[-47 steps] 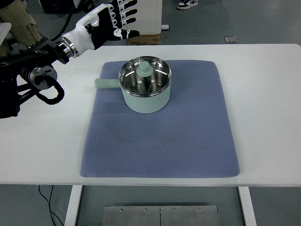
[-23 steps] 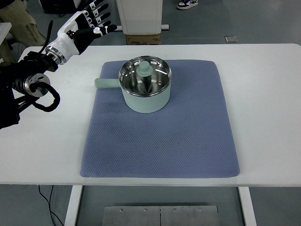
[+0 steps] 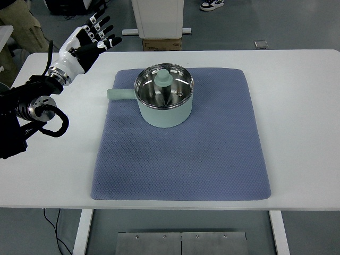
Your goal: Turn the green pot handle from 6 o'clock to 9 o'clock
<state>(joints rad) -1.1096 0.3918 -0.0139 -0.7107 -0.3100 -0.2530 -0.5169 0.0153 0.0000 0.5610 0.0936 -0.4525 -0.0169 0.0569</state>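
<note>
Green pot sits on the far half of a blue-grey mat that covers the middle of the white worktop. Its glass lid, with a pale green knob, is on, and its handle sticks out to the left, level with the pot's middle, which is the 9 o'clock position when read from the robot's side.

Judged from that, the turning itself looks finished, and the step in hand is the arm's retreat. The left robot hand is over the far left corner of the worktop, well apart from the handle, with its fingers spread and holding nothing. The black forearm and cable loop lie along the left edge. The right arm does not show.

Little seems left to do. The next move probably only calls for the arm to go on clearing away to the left without catching the worktop edge or its own cable. If a correction were wanted, the hand would have to come back right and nearer to reach the handle.

Against the pictures from half a second and a second ago, the pot, lid and handle lie just as they did, while the hand has drifted steadily leftwards, away from the box beyond the far edge.
</note>
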